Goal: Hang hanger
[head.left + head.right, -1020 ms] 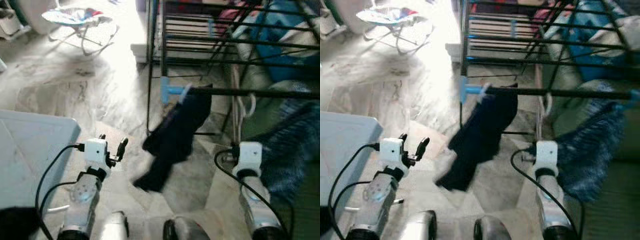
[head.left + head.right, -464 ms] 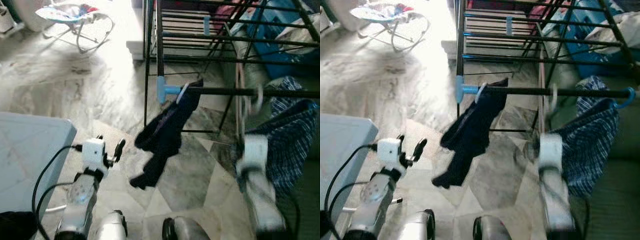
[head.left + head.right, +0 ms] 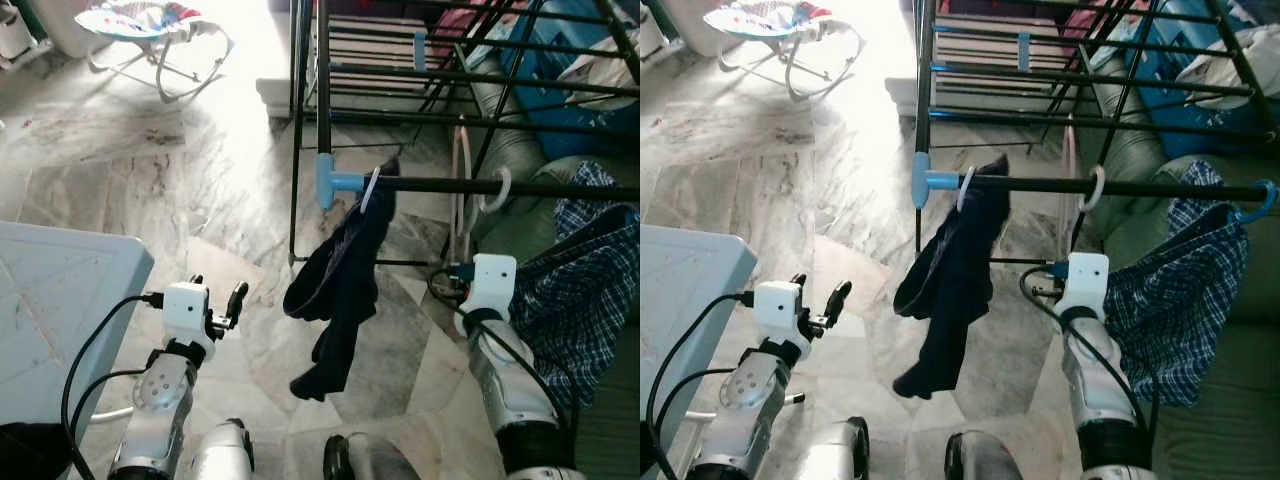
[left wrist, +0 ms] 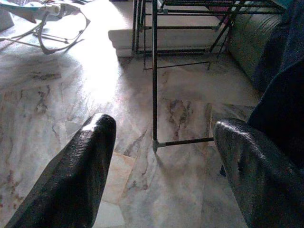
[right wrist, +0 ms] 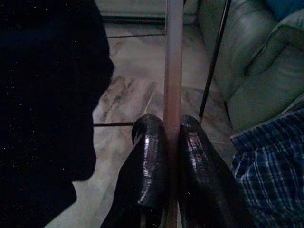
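A pale pink hanger (image 3: pixel 462 185) hangs upright with its white hook (image 3: pixel 498 190) over the black front bar (image 3: pixel 560 187) of the drying rack. My right gripper (image 5: pixel 172 152) is shut on the hanger's thin lower part, just below the bar; its white wrist (image 3: pixel 492 282) sits under the hook. On the same bar, a dark garment (image 3: pixel 340 290) hangs to the left and a blue plaid shirt (image 3: pixel 575 300) to the right. My left gripper (image 3: pixel 215 300) is low on the left, open and holding nothing, its fingers (image 4: pixel 83 171) wide apart.
A white table top (image 3: pixel 60 300) stands at the left. The rack's other black bars (image 3: pixel 450 75) run behind the front one. A green sofa (image 3: pixel 1220 400) lies at the right, under the rack. A baby bouncer (image 3: pixel 150 25) stands far left on the marble floor.
My right arm was blurred in motion half a second ago and is still moving now with the hook over the bar. The dark garment has swung back toward vertical. The left arm has barely moved.
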Controlling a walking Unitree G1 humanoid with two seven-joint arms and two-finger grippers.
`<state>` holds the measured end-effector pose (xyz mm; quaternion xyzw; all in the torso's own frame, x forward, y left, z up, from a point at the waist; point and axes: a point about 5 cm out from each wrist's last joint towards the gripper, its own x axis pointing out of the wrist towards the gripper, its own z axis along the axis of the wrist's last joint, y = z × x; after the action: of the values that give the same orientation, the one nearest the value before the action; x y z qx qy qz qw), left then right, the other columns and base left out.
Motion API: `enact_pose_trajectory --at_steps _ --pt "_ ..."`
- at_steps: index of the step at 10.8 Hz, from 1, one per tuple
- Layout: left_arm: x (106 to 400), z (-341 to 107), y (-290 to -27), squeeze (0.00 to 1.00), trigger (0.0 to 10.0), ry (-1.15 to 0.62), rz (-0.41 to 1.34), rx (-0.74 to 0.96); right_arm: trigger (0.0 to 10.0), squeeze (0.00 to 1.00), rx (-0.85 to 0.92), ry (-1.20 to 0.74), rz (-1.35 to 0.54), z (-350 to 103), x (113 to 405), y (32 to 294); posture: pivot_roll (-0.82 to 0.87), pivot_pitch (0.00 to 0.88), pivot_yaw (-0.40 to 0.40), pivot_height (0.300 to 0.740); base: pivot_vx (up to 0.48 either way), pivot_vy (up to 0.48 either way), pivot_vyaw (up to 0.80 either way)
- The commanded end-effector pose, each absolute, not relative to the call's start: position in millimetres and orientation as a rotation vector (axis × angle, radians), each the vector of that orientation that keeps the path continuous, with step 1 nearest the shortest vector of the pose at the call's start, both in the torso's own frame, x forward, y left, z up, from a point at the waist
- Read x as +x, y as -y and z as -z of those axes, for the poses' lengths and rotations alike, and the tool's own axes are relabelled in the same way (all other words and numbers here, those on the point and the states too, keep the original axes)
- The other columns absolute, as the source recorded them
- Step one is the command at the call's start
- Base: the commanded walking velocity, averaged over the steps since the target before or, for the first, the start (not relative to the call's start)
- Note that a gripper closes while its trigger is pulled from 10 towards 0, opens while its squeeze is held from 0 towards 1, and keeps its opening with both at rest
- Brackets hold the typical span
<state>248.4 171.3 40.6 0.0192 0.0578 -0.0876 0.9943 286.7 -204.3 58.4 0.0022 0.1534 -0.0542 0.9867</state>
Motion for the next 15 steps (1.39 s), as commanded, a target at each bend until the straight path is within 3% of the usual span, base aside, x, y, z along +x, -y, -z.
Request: enact_pose_trajectory --at_steps 1,5,6,7,9,11,15 --pt "249.5 -42.3 -170.0 0.00 10.0 -0.116 0.181 0.051 10.0 0.00 0.036 -0.401 0.148 -46.1 278.8 210.5 0.02 0.172 -0.071 0.740 0.000 0.000 0.00" --pt "246.7 -41.1 -167.3 0.00 10.0 -0.126 0.186 0.063 10.0 0.00 0.040 -0.418 0.234 -46.9 272.5 231.8 0.02 0.184 -0.073 0.740 0.000 0.000 0.00" --pt "246.3 -40.3 -165.5 0.00 10.0 -0.131 0.195 0.068 10.0 0.93 0.050 -0.425 0.230 -47.1 272.8 232.4 0.02 0.181 -0.073 0.740 0.000 0.000 0.00" --pt "247.7 -40.1 -165.8 0.00 10.0 -0.136 0.191 0.073 10.0 1.00 0.064 -0.424 0.213 -46.4 272.6 229.4 0.03 0.176 -0.076 0.740 0.000 0.000 0.00" --pt "247.1 -36.5 -171.2 0.00 10.0 -0.156 0.135 0.113 10.0 1.00 0.033 -0.431 0.188 -41.1 264.9 224.8 0.03 0.159 -0.077 0.740 0.000 0.000 0.00" --pt "244.4 -37.1 -168.8 0.00 10.0 -0.149 0.126 0.107 10.0 1.00 -0.110 -0.328 0.177 -49.9 255.5 228.4 0.04 0.154 -0.079 0.740 0.000 0.000 0.00" --pt "245.4 -45.2 -171.7 0.00 10.0 -0.116 0.101 0.125 10.0 1.00 -0.142 -0.227 0.236 -55.7 236.0 232.5 0.03 0.151 -0.075 0.740 0.000 0.000 0.00"
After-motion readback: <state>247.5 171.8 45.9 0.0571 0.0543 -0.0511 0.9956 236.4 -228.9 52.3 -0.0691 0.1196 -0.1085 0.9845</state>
